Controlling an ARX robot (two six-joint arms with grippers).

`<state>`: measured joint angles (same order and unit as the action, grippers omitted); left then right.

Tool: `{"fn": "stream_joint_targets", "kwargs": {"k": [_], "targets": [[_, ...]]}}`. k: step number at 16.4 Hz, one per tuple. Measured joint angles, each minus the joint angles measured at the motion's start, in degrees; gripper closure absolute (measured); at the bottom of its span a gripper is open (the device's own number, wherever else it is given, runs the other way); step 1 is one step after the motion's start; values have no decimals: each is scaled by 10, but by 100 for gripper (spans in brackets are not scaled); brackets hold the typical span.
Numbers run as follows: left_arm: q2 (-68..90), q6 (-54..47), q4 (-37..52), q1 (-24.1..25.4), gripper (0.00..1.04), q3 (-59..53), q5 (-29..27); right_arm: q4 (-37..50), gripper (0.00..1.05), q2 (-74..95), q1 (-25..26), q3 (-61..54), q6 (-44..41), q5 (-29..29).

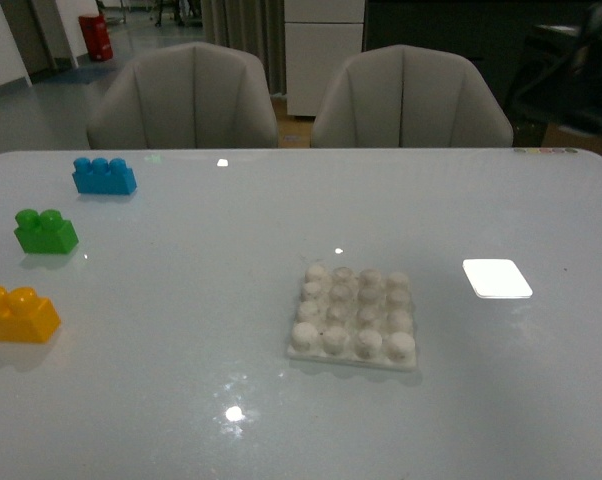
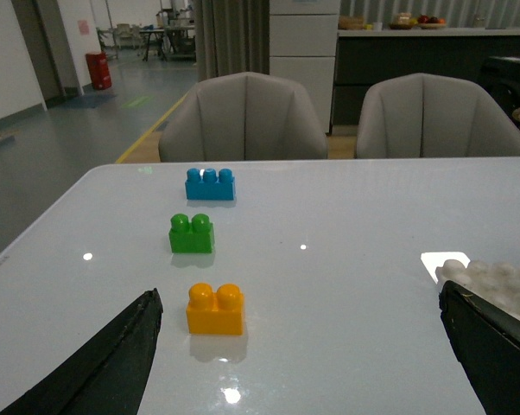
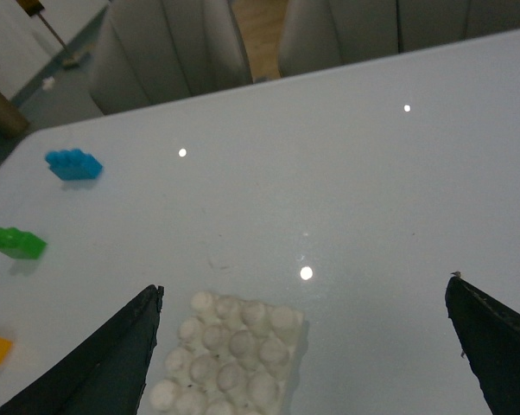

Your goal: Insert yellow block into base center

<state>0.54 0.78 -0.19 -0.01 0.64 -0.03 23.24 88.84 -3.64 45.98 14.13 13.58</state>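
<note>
Found yellow block (image 1: 19, 313) loose at near-left edge of worktop (image 1: 181, 330), well apart from base (image 1: 354, 315), mostly cut off in right wrist view; left pincer (image 2: 299, 294) and right pincer (image 3: 305, 285) both spread wide, only fingertips in frame.

Block (image 1: 18, 314) at near left of table (image 1: 181, 420), base (image 1: 353, 318) well to its right

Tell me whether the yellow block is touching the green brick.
Apart. The front view shows bare table between the yellow block and the green brick; the left wrist view shows the same gap.
</note>
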Motion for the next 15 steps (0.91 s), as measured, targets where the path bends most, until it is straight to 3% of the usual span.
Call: {"fn": "stream_joint_targets", "kwargs": {"k": [4,6,8,12,13,15], "targets": [[0,0,0,0,7,0,0,-64,6,-348,14,-146,7,-31],[0,0,0,0,7,0,0,-72,26,-482,-21,-217,-72,-160],[0,0,0,0,7,0,0,-111,45,-573,-52,-289,-112,-222],[0,0,0,0,7,0,0,-103,87,-658,-28,-351,-134,-205],[0,0,0,0,7,0,0,-108,100,-673,12,-369,-138,-150],[0,0,0,0,7,0,0,-112,103,-692,41,-389,-138,-145]]}}
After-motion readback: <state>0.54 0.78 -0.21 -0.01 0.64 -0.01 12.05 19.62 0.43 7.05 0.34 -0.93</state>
